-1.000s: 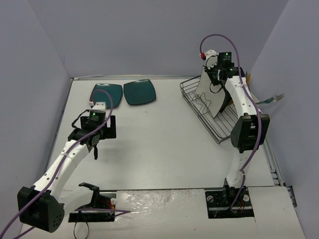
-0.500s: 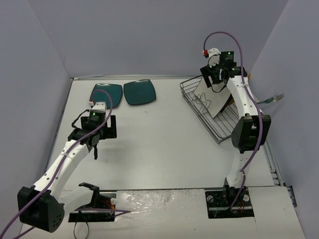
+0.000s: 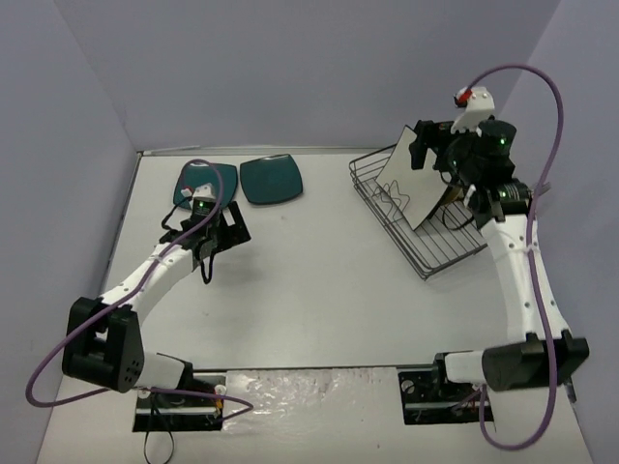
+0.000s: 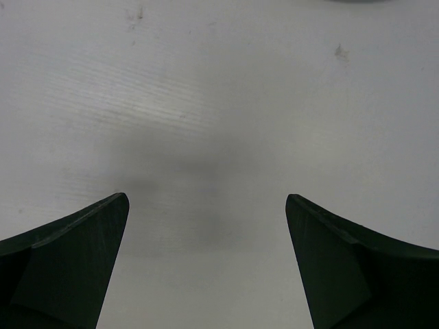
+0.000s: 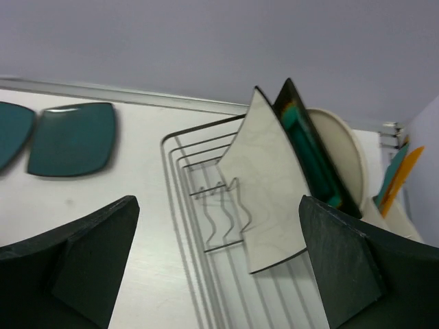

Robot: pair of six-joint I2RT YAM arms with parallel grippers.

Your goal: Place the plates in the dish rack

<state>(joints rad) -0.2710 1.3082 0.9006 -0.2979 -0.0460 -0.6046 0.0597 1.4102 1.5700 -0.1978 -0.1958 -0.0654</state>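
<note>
Glossy white square plate [image 5: 264,192] stands on edge in the dark wire dish rack [image 3: 435,253]; left gripper [image 4: 207,202] and right gripper [image 5: 218,205] both gape empty.

Right hand [image 3: 426,147] released the white plate [image 3: 406,188]; left hand [image 3: 219,244] advanced.

The left arm [image 3: 145,280] was stretched low and forward, the left gripper [image 4: 206,199] pointed downward, its 2 fingers spread wide with nothing gripped. The right arm [image 3: 522,280] was held high, the right gripper [image 5: 219,199] likewise spread wide, empty.
</note>
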